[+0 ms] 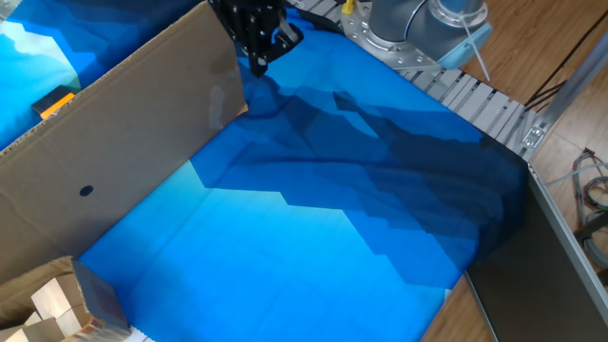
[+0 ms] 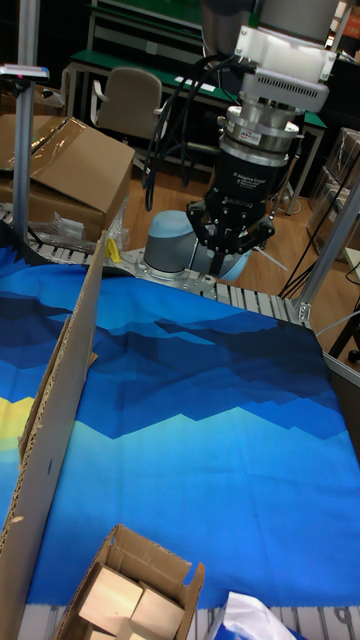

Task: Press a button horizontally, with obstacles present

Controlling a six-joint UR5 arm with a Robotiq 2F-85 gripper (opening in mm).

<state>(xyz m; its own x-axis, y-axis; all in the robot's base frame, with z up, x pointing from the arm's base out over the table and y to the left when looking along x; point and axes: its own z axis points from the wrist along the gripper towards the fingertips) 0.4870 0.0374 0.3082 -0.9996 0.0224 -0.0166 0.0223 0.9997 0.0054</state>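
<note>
Your gripper (image 1: 258, 59) hangs at top centre beside the cardboard sheet (image 1: 114, 142); fingers unreadable. The button (image 1: 55, 103) sits far left behind it.

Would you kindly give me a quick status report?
Gripper above cardboard sheet's far end. Button behind sheet, untouched. Sheet stands between them.
</note>
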